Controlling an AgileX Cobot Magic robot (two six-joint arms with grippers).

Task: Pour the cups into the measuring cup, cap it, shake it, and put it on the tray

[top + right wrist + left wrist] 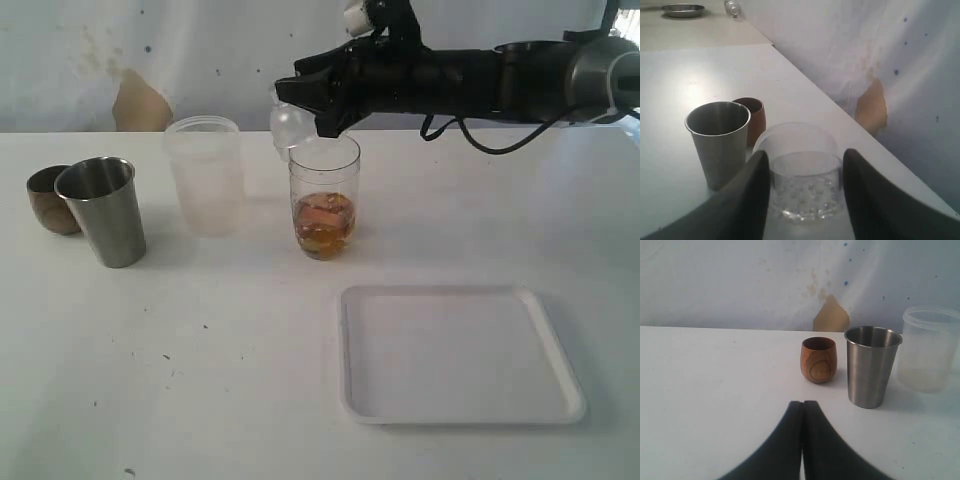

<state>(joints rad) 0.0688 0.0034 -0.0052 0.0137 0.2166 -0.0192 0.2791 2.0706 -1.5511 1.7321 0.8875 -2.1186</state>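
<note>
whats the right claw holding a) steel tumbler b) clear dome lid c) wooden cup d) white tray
b: the clear dome lid sits pinched between the fingers of the right claw, raised by the rim of the measuring cup, while the steel tumbler, wooden cup and tray stand apart from it.

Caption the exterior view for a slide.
Right gripper holds a small clear dome lid by the rim of the tall clear plastic measuring cup holding amber liquid; flat white rectangular tray empty.
</note>
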